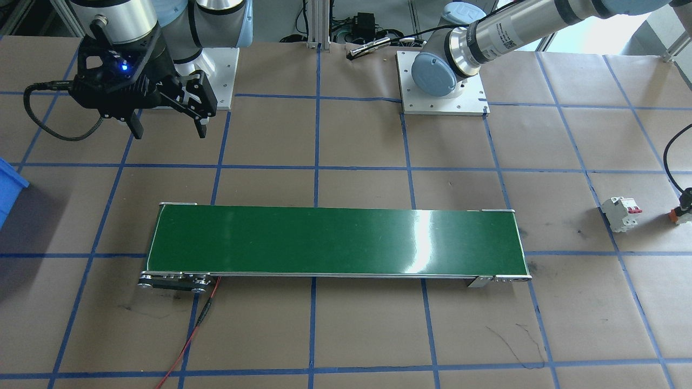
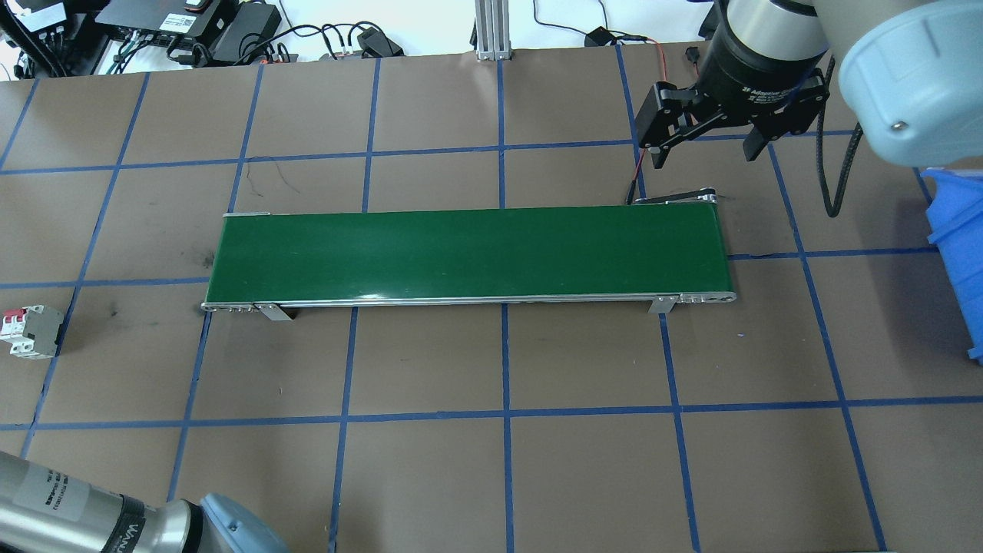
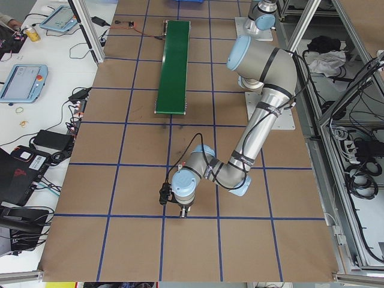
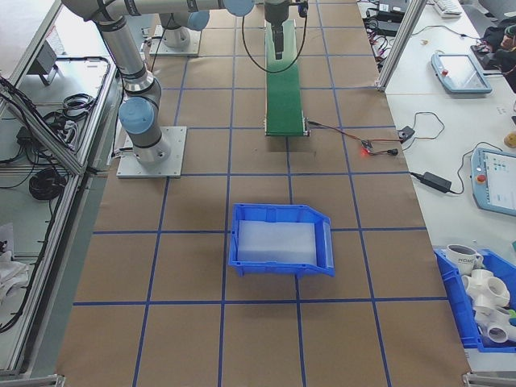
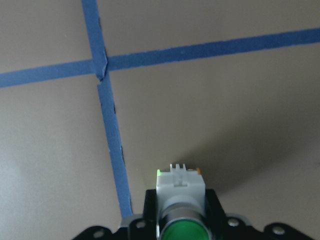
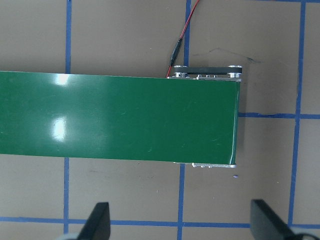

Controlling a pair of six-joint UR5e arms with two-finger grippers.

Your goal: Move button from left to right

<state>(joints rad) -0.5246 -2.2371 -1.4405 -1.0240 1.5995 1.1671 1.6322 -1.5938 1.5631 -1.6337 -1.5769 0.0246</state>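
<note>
The button point(image 5: 180, 186) has a whitish body, an orange end and a round green cap. In the left wrist view it sits clamped between two black fingers point(image 5: 149, 204). My left gripper point(image 5: 181, 199) is shut on it over brown table paper, beside a blue tape line. From the front, the button point(image 1: 678, 216) and a bit of that gripper show at the right edge. The exterior left view shows the left gripper point(image 3: 180, 207) low over the table, far from the belt. My right gripper point(image 1: 167, 129) hangs open and empty by the green conveyor belt's point(image 2: 468, 250) end; its fingers point(image 6: 98, 223) are over bare table.
A white circuit breaker point(image 1: 621, 213) with red levers stands near the button, also seen overhead as the circuit breaker point(image 2: 31, 332). A blue bin point(image 4: 282, 238) sits beyond the belt's right end. A red wire point(image 1: 189, 335) runs from the belt.
</note>
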